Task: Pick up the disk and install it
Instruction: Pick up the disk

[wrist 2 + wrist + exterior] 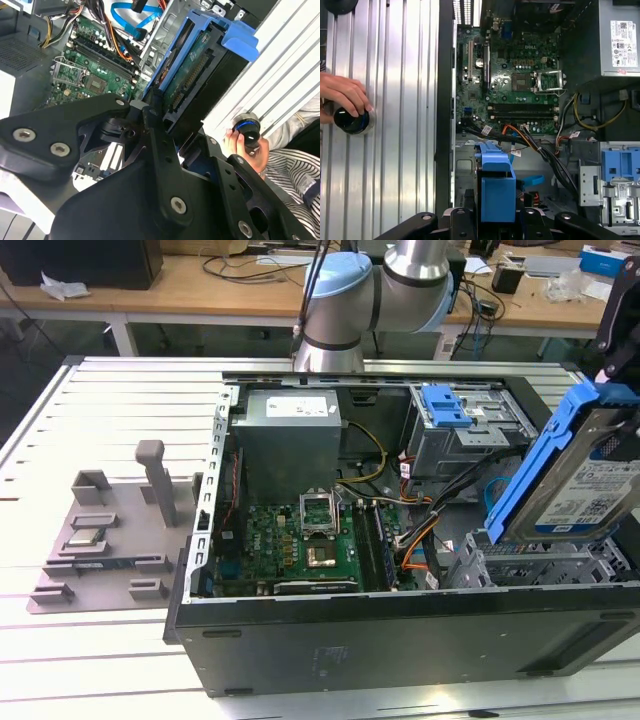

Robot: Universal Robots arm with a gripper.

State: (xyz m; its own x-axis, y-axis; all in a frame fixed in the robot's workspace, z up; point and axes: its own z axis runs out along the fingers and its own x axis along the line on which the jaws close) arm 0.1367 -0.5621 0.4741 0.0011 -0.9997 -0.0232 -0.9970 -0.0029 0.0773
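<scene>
The disk [590,490] is a silver hard drive with a white-and-blue label and blue side rails. It hangs tilted, one end up, above the metal drive cage [530,560] at the exterior view's right of the open computer case. My gripper [622,435] is shut on it from above. In the first wrist view the disk's blue rail [497,192] sits between my black fingers [462,222]. The second wrist view shows the disk's green underside [192,67] and blue rail clamped in my gripper [172,125], over the case interior.
The open case [400,640] holds a motherboard [300,535], a power supply [290,435], orange and black cables [420,540] and a rear bay with a blue clip [445,405]. A grey fixture plate [110,540] lies at the exterior view's left. A hand [342,95] grips a round black knob [351,120] on the slatted table.
</scene>
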